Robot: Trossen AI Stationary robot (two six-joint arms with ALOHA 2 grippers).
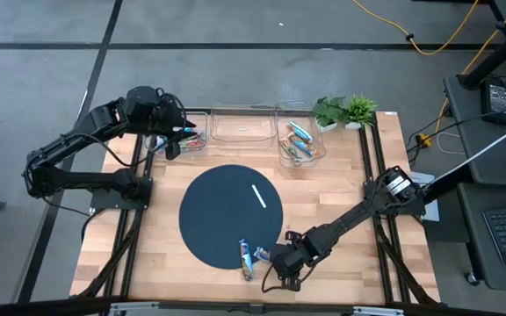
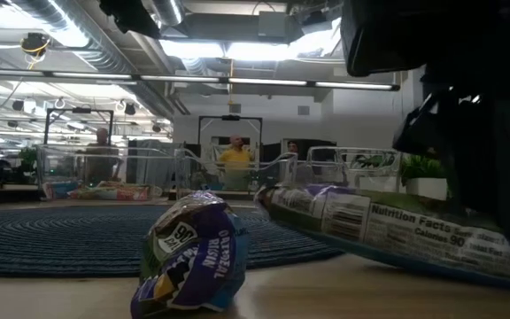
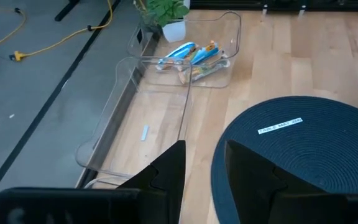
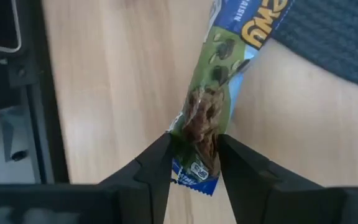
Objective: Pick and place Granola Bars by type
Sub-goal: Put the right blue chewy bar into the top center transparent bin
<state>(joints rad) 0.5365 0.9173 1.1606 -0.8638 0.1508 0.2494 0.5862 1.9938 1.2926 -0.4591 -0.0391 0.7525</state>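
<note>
My right gripper point(image 1: 277, 262) is low at the table's near edge, beside the round dark-blue mat point(image 1: 227, 215), and is closing on a green-and-blue granola bar point(image 4: 213, 106). A second, purple-blue bar point(image 1: 246, 259) lies next to it, half on the mat, and shows end-on in the low view point(image 2: 193, 257). My left gripper point(image 3: 205, 168) is open and holds nothing, hovering at the left clear bin point(image 1: 187, 132), which holds red-orange bars. More blue and silvery bars lie in the right bin point(image 1: 299, 140). My right gripper has the green-and-blue bar between its two closing fingers near the bar's near end point(image 4: 199, 140), the fingers lying across it. The wrapper looks crumpled there. The bar's far end point(image 4: 260, 25) reaches onto the mat's edge; I cannot tell whether the near end is off the wood.
A thin white strip point(image 1: 259, 196) lies on the mat. The middle clear bin point(image 1: 240, 127) holds only a small label. Two potted plants point(image 1: 345, 111) stand at the far right corner. Bare wood lies left and right of the mat. People stand in the room behind.
</note>
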